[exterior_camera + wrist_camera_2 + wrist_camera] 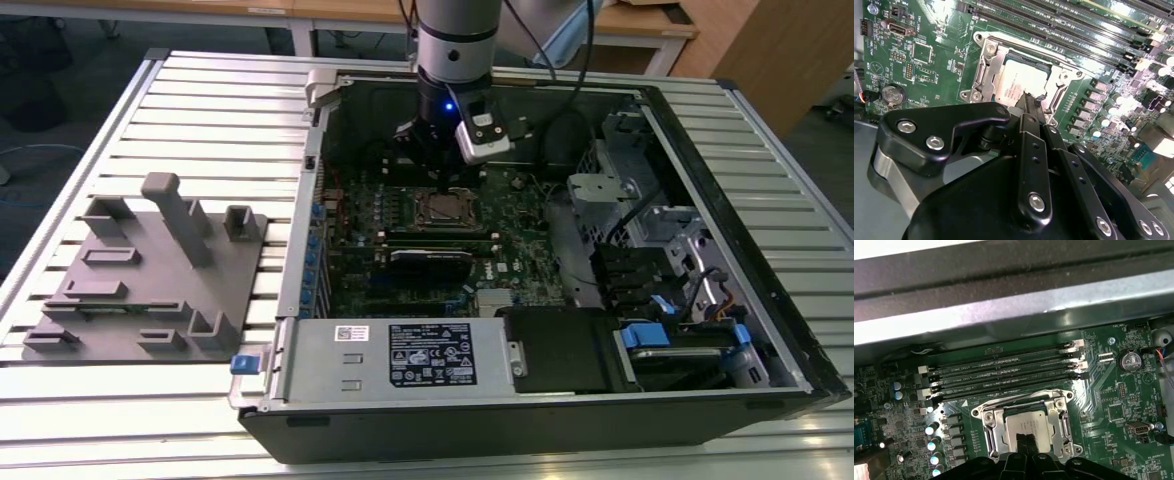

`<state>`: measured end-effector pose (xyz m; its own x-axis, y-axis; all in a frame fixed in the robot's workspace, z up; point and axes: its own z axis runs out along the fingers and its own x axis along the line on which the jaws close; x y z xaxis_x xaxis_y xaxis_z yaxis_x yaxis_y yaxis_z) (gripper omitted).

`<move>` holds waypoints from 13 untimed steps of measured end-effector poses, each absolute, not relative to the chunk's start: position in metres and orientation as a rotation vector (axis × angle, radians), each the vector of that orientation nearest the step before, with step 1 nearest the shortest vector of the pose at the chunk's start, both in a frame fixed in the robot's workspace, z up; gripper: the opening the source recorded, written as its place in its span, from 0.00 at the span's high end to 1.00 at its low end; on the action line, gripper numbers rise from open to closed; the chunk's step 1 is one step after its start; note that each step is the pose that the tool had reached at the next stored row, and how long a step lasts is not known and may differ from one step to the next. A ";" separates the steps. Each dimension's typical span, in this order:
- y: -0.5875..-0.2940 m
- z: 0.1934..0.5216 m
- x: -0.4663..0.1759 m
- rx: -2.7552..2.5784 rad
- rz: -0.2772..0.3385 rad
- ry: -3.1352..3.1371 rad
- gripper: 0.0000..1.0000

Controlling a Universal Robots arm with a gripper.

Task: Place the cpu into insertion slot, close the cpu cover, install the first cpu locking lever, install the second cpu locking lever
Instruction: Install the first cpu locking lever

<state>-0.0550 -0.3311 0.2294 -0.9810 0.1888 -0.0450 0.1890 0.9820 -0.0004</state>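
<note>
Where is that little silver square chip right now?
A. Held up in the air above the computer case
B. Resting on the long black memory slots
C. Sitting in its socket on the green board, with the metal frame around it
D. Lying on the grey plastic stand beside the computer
C: in both wrist views the chip lies flat in the socket, framed by the metal cover, with the gripper right above it.

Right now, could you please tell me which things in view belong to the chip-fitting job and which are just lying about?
Belongs to the job:
- chip, seated in its socket
- metal cover frame around the chip
- claw, just over the chip

Just lying about:
- grey holder block beside the computer case
- memory slots
- power supply box
- coin battery
</note>
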 end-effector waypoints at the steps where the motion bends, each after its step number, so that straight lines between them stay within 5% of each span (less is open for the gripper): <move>1: -0.331 0.230 -0.055 0.294 -0.008 3.083 0.90; 13: -0.332 0.231 -0.055 0.294 -0.008 3.083 0.90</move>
<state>-0.0551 -0.3319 0.2309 -0.9810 0.1888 -0.0448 0.1890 0.9820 -0.0008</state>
